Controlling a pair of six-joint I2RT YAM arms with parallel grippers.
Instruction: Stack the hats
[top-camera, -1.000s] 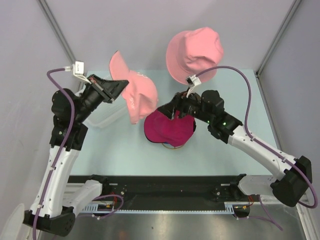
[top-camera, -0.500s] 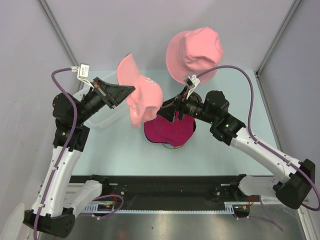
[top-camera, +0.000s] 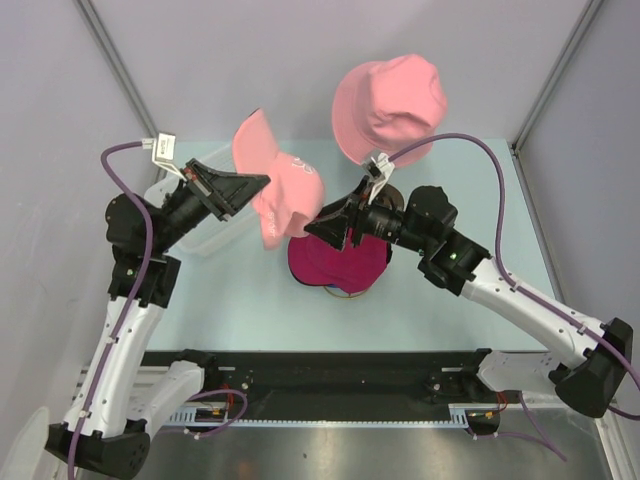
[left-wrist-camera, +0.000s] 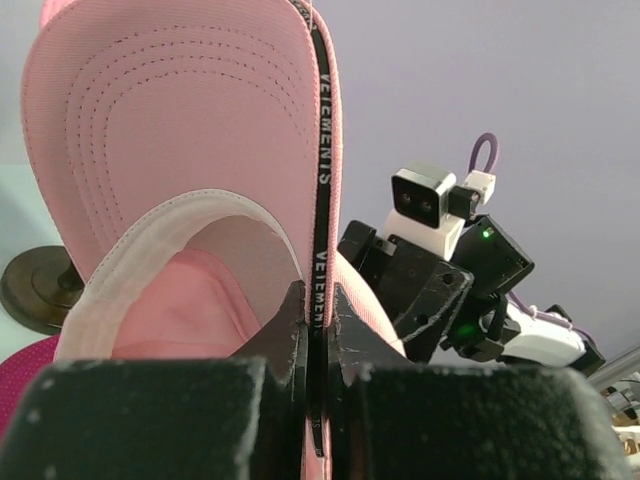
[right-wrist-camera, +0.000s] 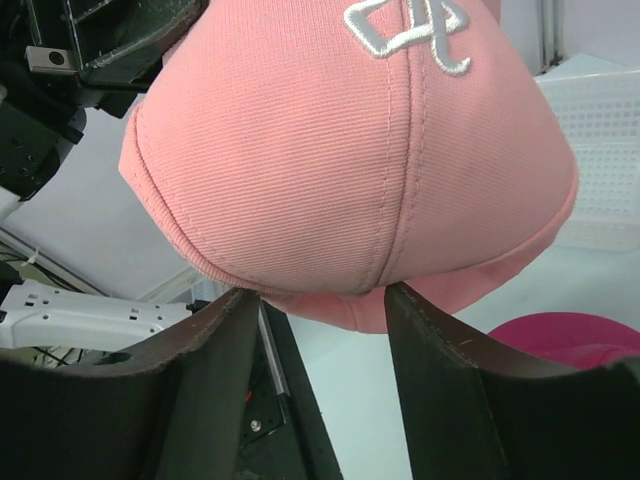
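My left gripper (top-camera: 262, 180) is shut on the edge of the light-pink peaked cap (top-camera: 280, 190) and holds it in the air, peak up; its jaws pinch the rim with black lettered tape (left-wrist-camera: 320, 250). My right gripper (top-camera: 312, 228) is open, its fingertips (right-wrist-camera: 240, 300) right at the cap's crown (right-wrist-camera: 350, 170). The magenta cap (top-camera: 338, 258) lies on the table below, over a royal-blue cap of which only a sliver shows. The salmon-pink bucket hat (top-camera: 390, 105) sits at the back.
A white slatted plastic basket (top-camera: 215, 232) stands left of the caps, under my left arm, and shows at the right of the right wrist view (right-wrist-camera: 610, 160). A dark round stand base (left-wrist-camera: 35, 290) sits behind the caps. Grey walls enclose the table.
My left gripper has carried the light-pink cap to the right and tilted it. My right gripper has risen a little and moved left to the pink cap's crown.
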